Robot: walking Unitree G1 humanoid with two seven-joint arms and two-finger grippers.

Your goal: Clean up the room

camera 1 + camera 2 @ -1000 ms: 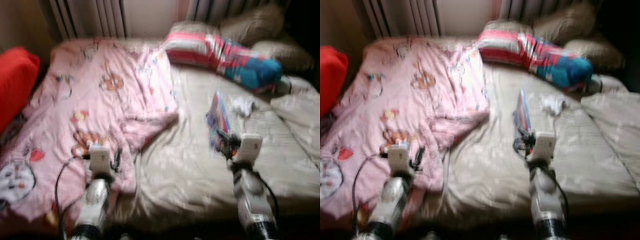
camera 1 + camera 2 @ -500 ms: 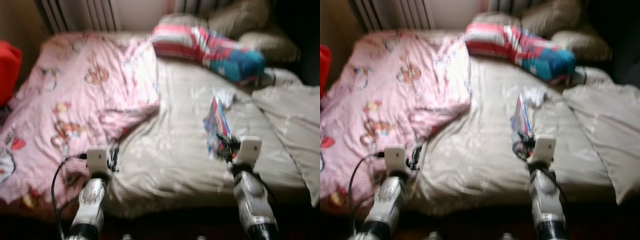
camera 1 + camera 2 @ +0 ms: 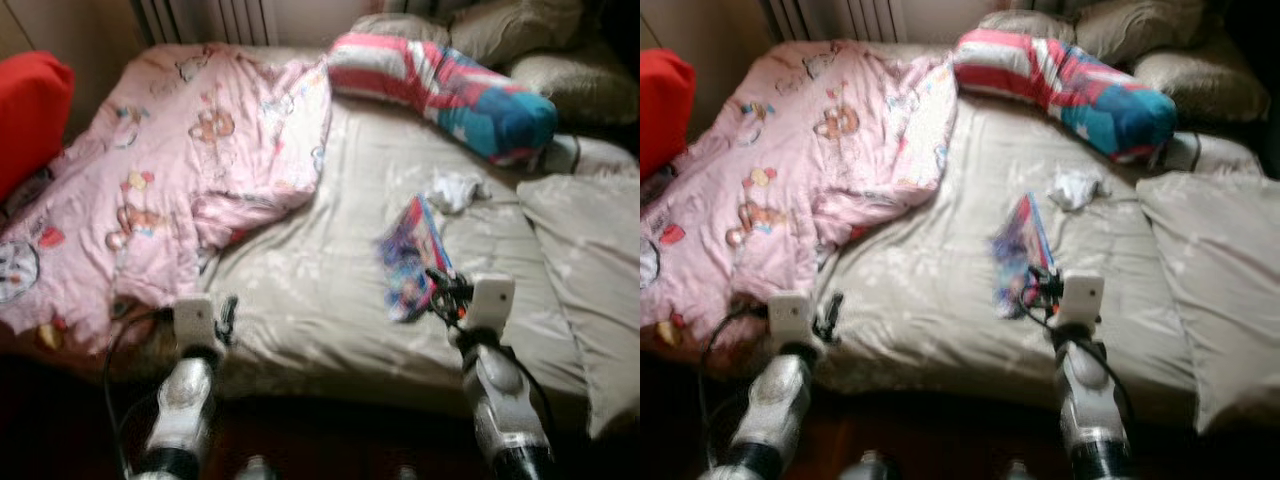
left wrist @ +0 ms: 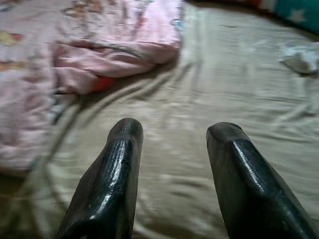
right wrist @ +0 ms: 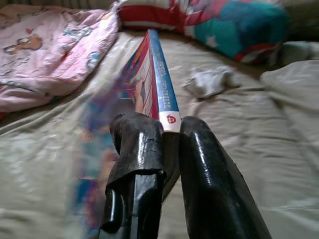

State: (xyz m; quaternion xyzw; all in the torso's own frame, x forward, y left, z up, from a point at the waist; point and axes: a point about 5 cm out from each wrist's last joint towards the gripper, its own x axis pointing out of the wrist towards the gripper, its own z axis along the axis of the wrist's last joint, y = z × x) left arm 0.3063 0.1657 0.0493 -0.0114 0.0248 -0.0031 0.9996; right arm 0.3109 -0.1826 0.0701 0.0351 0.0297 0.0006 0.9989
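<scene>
Right pincer pinching colourful book edge-on, lower right of frame, above bed. Left pincer spread, lower left, near pink blanket.

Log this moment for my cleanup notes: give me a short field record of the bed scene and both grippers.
place: bed with beige sheet
right gripper: shut on a colourful book, held above the sheet
left gripper: open, holding nothing, near the bed's front edge
pink blanket: crumpled on the robot's left
striped pillow: at the head of the bed
white cloth: beyond the book
</scene>
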